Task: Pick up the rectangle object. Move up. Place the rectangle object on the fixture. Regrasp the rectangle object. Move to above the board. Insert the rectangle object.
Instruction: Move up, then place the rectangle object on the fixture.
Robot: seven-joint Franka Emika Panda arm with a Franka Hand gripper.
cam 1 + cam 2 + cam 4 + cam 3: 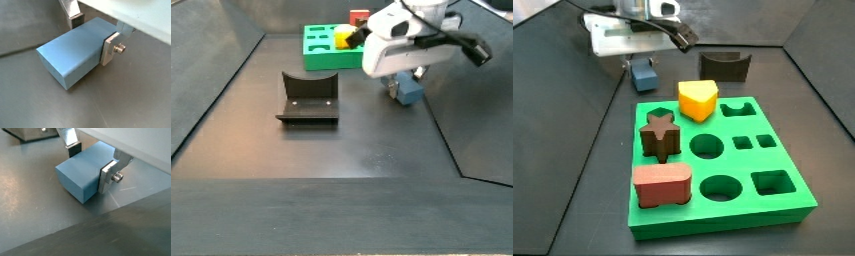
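On the dark floor, lower centre of a side view: board [727, 205], bright green slab with round, square and other cut-outs; seen again at the upper centre of a side view [329, 50].
Gripper: [644, 68] upper left of a side view, down at floor level; [405, 88] upper right of a side view, white body above, fingers low at the floor.
Gripper state: pinching the block, silver plates pressed flat on two opposite faces in both wrist views [90, 35] [90, 162].
Fixture: [724, 65] dark U-shaped holder, upper centre of a side view, just beyond the board's far edge; [307, 98] left of centre in a side view, well apart from the gripper.
Red-brown block: [661, 186] rounded, on the board's near left corner.
Star piece: [659, 135] dark brown, upright on the board's left side.
Yellow block: [699, 100] on the board's far edge, near the fixture.
Block: [72, 54] blue-grey, plain faces, between the fingers, resting on the floor or just above it, cannot tell which; [645, 74] just beyond the board's far left corner, apart from the fixture.
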